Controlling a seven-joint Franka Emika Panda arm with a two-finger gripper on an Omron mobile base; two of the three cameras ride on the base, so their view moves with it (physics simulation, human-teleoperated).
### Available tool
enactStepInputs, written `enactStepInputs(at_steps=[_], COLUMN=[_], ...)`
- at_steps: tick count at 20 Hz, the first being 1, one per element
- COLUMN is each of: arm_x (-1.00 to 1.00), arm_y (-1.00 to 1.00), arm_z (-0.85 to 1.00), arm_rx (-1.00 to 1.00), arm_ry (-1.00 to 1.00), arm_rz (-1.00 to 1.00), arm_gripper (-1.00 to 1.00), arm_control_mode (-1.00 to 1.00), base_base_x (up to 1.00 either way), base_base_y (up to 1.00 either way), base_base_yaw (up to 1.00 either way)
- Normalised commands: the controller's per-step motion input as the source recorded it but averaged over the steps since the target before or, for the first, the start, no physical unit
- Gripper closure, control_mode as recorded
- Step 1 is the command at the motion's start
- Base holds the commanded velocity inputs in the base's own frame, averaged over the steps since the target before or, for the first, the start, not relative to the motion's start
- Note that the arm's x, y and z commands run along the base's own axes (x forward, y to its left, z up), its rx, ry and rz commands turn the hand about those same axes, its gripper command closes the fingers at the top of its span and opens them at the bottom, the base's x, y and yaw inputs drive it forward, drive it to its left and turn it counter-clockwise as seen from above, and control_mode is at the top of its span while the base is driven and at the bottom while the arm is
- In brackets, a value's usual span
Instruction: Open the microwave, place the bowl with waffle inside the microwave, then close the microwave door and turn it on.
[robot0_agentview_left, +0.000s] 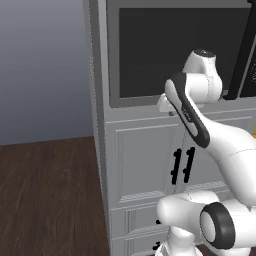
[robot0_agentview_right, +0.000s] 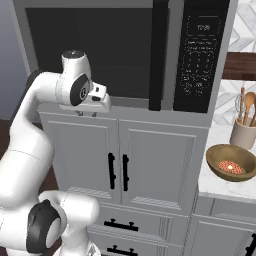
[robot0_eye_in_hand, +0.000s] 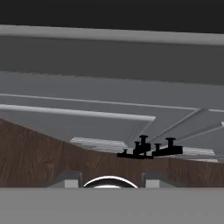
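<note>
The microwave (robot0_agentview_right: 130, 50) is built in above the grey cabinets. Its microwave door (robot0_agentview_right: 95, 45) with the dark glass window looks shut, with the black handle strip (robot0_agentview_right: 159, 55) and the button panel (robot0_agentview_right: 202, 55) to its right. My gripper (robot0_agentview_right: 86, 114) hangs just below the door's lower left edge, pointing down, open and holding nothing. In the left base view the gripper (robot0_agentview_left: 169, 109) sits under the window (robot0_agentview_left: 175, 50). In the hand view the fingertips (robot0_eye_in_hand: 65, 180) stand wide apart. The bowl with waffle (robot0_agentview_right: 231, 162) rests on the counter far to the right.
Grey cabinet doors with black handles (robot0_agentview_right: 117, 171) stand under the microwave, with drawers (robot0_agentview_right: 120, 225) lower down. A beige utensil cup (robot0_agentview_right: 243, 132) stands behind the bowl on the pale counter (robot0_agentview_right: 220, 187). Dark wood floor (robot0_agentview_left: 50, 190) lies to the left.
</note>
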Motion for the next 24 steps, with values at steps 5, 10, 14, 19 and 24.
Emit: enactStepInputs(at_steps=[5, 10, 14, 19, 24], arm_x=[-0.2, -0.43, -0.32, -0.26, -0.17], arm_y=[0.0, 0.0, 0.0, 0.0, 0.0], arm_z=[-0.19, -0.41, -0.39, -0.32, -0.24], arm_rx=[0.0, 0.0, 0.0, 0.0, 0.0], arm_ry=[-0.02, -0.08, -0.04, -0.04, -0.02], arm_rz=[0.0, 0.0, 0.0, 0.0, 0.0], arm_gripper=[-1.0, -1.0, -1.0, -1.0, -1.0], arm_control_mode=[-1.0, -1.0, -1.0, -1.0, -1.0], base_base_x=[0.0, 0.0, 0.0, 0.0, 0.0], base_base_y=[0.0, 0.0, 0.0, 0.0, 0.0], base_base_yaw=[0.0, 0.0, 0.0, 0.0, 0.0])
